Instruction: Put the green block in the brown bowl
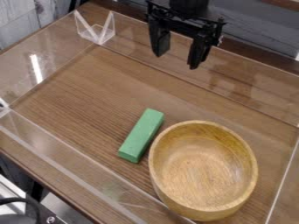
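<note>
The green block lies flat on the wooden table, a bright green bar angled from lower left to upper right, its right side close to the rim of the brown bowl. That bowl is large, round, light wood, sits at the lower right and holds nothing. My gripper hangs at the top centre, pointing down, black fingers spread open with nothing between them. It is well above and behind the block, apart from both objects.
Clear acrylic walls fence the table surface on the left, front and right. A small clear folded stand sits at the back left. The wood-grain table spreads to the left of the block.
</note>
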Robot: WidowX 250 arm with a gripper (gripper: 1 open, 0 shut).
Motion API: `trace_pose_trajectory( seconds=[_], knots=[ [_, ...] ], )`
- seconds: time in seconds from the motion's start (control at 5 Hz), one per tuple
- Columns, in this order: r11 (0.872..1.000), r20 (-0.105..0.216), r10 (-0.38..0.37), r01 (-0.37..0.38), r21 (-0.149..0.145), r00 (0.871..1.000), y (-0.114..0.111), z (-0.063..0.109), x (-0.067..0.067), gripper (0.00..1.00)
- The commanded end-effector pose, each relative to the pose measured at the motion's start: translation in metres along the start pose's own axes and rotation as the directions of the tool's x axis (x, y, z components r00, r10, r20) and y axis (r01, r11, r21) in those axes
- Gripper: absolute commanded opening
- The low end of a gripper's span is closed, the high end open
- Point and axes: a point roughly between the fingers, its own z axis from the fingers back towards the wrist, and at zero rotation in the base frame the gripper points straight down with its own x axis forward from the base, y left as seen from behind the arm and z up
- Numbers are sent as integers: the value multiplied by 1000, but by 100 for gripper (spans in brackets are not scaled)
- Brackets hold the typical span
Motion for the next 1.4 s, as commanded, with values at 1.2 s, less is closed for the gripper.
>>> trace_pose_trajectory(
  seconds=[1.2],
  knots=[
    [999,64,20,-18,-32,998,41,-41,-63,100]
  ],
)
